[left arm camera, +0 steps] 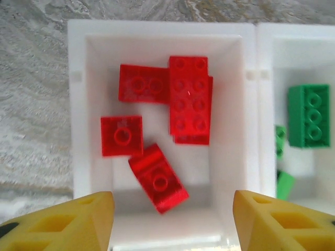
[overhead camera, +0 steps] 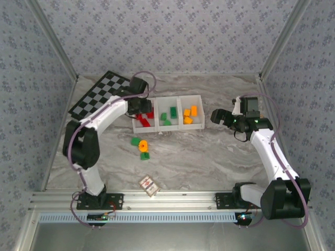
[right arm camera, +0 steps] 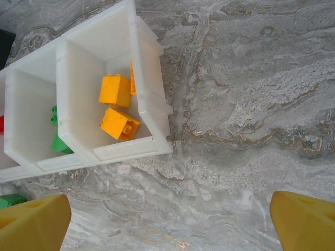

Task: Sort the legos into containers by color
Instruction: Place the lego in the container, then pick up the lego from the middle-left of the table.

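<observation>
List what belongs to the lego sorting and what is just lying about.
Job in hand: tray; red legos, green legos and orange legos already in it; loose legos in front of it.
Lying about: checkerboard; white card.

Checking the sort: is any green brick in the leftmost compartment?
No, the bricks lying in the leftmost compartment are all red.

Left compartment (overhead camera: 145, 128) partly beneath the left arm (overhead camera: 112, 112).

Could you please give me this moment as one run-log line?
left hand: open above red-brick compartment | right hand: open over table | loose bricks: three
</observation>
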Available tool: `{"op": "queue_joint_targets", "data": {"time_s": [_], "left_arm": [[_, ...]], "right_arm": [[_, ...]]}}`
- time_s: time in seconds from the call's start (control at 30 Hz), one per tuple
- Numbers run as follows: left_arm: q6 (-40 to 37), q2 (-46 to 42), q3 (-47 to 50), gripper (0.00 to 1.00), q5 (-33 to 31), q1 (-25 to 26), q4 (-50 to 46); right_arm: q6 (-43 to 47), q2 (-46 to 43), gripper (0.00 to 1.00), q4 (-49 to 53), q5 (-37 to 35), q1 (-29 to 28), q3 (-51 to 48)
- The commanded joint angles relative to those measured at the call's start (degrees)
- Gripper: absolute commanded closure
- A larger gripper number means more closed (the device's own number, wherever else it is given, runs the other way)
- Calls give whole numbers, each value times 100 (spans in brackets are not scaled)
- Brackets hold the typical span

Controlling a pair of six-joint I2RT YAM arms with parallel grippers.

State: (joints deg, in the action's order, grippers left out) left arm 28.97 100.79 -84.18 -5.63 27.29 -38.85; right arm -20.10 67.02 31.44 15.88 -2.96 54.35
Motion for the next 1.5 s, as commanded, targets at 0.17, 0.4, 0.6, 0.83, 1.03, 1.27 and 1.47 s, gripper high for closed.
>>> {"op": "queue_joint_targets", "data": {"time_s": [0.17, 0.4, 0.6, 0.83, 1.03, 1.27, 1.47], "left_arm": [[402, -1480, 1469, 25, -595, 792, -309], [1837, -2338, 2754, 0, -891, 1708, -542], [3034, -2598, 3469, 2, -1153, 2325, -613], [3725, -2357, 3965, 12, -1030, 2763, 276], [3675, -1900, 3757, 13, -1059, 2782, 321], [3640, -1491, 3599, 15, -1055, 2773, 372], [3477, -1044, 3376, 19, -924, 2723, 314]], "right_arm": [[-20, -23, 0, -16, 99, 45, -81], [-46, 30, 0, -50, 126, 24, -78], [-56, 54, 0, -66, 126, 6, -87], [-64, 100, 0, -55, 176, -4, -91], [-47, 100, 0, -45, 179, -17, -77], [-38, 100, 0, -23, 177, -16, -73], [-29, 99, 0, 0, 178, -12, -65]]}}
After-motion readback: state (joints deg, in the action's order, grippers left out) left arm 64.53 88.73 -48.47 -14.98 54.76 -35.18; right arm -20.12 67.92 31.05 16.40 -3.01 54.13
